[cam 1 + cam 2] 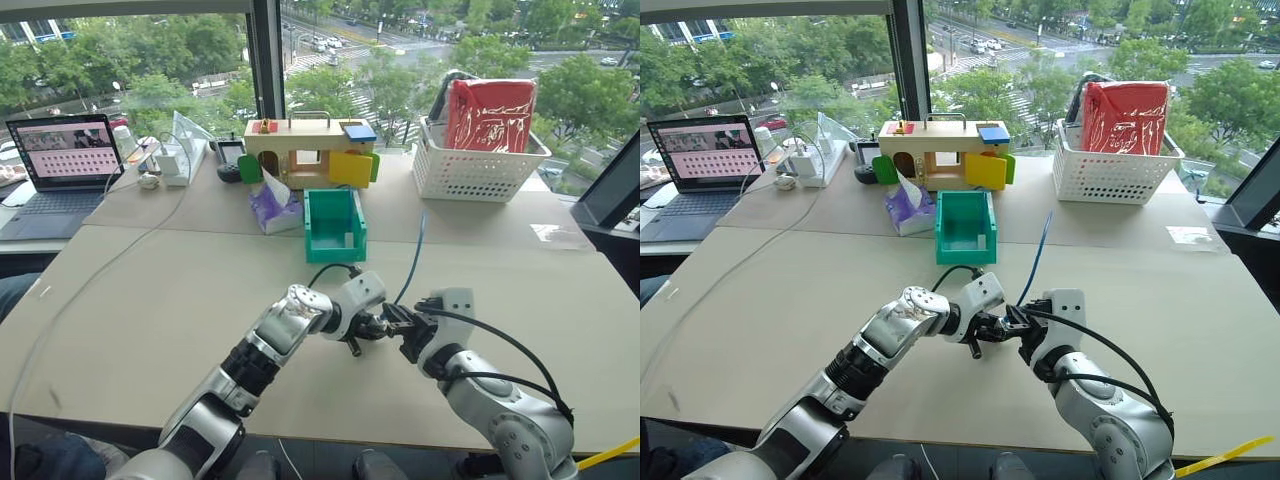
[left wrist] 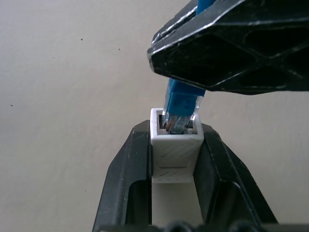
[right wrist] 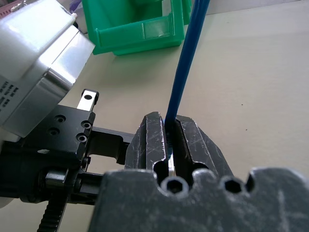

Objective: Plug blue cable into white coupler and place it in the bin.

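Beige desk below: my left pincer clamps the white coupler, right pincer pinches the blue cable; I'd push the half-seated plug straight in, bin at twelve o'clock.

The beige table carries the green bin at its middle; a purple tissue pack just left of it, a white lattice basket far right, a laptop far left.
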`<action>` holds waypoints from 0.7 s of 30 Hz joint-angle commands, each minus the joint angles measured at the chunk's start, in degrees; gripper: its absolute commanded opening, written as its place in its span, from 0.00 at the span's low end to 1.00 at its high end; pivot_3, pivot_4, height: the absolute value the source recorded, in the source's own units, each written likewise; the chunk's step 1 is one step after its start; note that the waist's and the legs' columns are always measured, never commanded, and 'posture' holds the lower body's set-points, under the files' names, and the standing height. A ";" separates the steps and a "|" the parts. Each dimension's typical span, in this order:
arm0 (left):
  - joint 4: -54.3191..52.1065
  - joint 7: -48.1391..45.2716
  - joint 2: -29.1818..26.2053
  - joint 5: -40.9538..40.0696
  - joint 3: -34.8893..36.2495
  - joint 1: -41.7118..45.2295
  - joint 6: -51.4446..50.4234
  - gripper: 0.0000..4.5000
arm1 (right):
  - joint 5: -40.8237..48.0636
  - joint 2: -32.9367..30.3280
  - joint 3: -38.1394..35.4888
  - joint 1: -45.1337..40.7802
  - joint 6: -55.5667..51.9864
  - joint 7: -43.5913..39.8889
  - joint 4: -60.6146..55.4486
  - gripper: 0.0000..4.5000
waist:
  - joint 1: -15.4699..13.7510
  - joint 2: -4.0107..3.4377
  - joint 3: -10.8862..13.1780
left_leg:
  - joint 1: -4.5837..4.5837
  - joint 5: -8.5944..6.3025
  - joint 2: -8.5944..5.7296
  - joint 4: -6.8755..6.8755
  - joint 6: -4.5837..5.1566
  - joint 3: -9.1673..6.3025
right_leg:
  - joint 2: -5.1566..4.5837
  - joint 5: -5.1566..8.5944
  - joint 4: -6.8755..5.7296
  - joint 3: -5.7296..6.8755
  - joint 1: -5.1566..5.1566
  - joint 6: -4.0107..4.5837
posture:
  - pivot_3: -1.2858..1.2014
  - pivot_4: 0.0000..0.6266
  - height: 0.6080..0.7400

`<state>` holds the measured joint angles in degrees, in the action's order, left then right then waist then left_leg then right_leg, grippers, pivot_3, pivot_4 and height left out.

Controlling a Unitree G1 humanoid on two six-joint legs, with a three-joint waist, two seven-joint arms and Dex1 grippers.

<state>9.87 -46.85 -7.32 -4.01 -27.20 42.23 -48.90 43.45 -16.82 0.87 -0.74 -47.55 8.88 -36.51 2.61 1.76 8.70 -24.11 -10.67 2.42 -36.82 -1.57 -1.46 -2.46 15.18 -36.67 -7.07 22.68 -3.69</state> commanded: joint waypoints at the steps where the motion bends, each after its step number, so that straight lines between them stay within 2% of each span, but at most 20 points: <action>1: 2.79 2.70 0.95 0.49 1.13 1.02 -0.71 0.15 | 4.11 2.19 1.77 2.49 -5.42 -1.42 0.64 0.00 | -0.05 0.02 -0.01 | 0.00 0.00 0.00 0.00 0.00 0.00 | 0.00 0.00 0.00 0.00 0.00 0.00 | 0.52 0.24 0.95; 7: -1.47 3.33 1.62 -0.71 0.70 -1.61 -3.79 0.15 | 8.99 4.78 -0.94 5.26 -9.09 -2.19 3.70 0.00 | -0.11 0.33 -0.33 | 0.01 -0.04 0.02 0.03 0.05 -0.03 | -0.01 0.04 0.07 0.04 -0.08 -0.01 | 0.52 0.24 0.95; 14: -3.68 4.70 1.04 -2.28 2.91 -2.69 -6.00 0.15 | 6.13 2.01 1.78 5.02 -9.11 -6.27 7.58 0.00 | -0.06 0.46 -0.57 | 0.31 -0.10 0.06 0.24 0.08 -0.03 | 0.00 0.14 0.22 0.10 -0.35 0.10 | 0.52 0.24 0.95; 21: -6.02 5.73 0.30 -3.08 2.63 -3.62 -7.31 0.15 | -1.32 -0.46 6.25 3.75 -7.99 -10.43 12.50 0.00 | 0.23 0.67 -1.36 | 0.69 -0.10 0.08 0.85 0.08 0.01 | 0.00 0.20 0.56 0.08 -0.49 0.22 | 0.52 0.24 0.95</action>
<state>4.79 -43.09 -6.80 -7.17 -25.78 38.34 -55.88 43.90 -16.58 -0.76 -0.72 -49.44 0.25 -31.43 2.84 2.43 7.35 -23.33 -10.77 2.51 -35.93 -1.49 -1.45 -2.45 15.41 -36.11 -6.98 22.15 -3.42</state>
